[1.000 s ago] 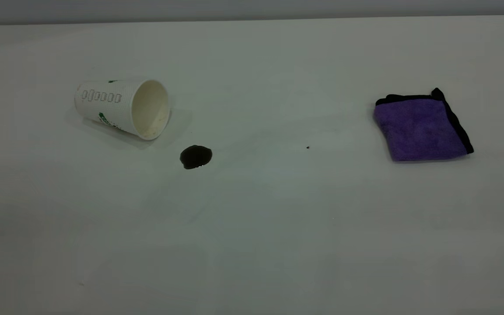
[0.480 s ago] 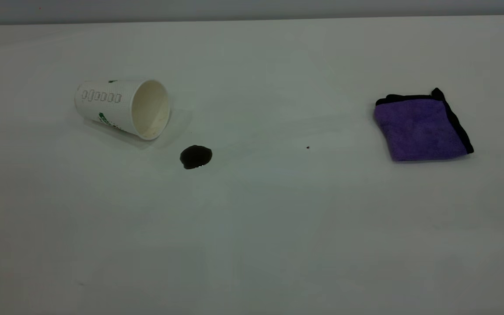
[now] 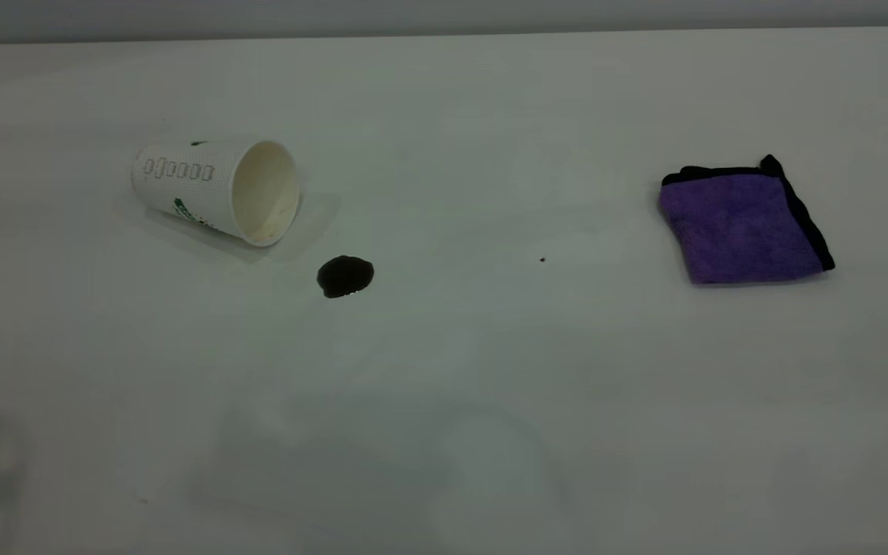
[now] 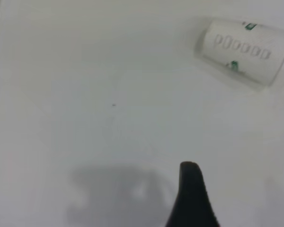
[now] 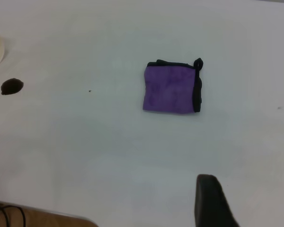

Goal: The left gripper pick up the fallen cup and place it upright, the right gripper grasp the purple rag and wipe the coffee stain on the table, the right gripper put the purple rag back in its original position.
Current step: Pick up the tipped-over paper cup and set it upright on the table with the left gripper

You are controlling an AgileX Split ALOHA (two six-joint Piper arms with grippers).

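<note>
The white paper cup (image 3: 213,189) lies on its side at the table's (image 3: 490,401) far left, mouth toward the dark coffee stain (image 3: 345,276) just in front of it. The purple rag (image 3: 745,227) lies folded flat at the far right. Neither gripper shows in the exterior view. In the left wrist view the left gripper (image 4: 241,175) hovers open over bare table, one finger (image 4: 191,189) in sight, well short of the cup (image 4: 246,49). The right gripper (image 5: 250,187) is open and empty, high above the table and short of the rag (image 5: 173,89); the stain (image 5: 12,86) lies far off.
A tiny dark speck (image 3: 543,260) sits between stain and rag. The right wrist view shows the table's edge with a brown surface (image 5: 42,220) and black cables (image 5: 4,215) beyond it. The table's back edge meets a grey wall (image 3: 444,15).
Faint shadows have spread over the near part of the table in the exterior view. Cup, stain and rag have not moved.
</note>
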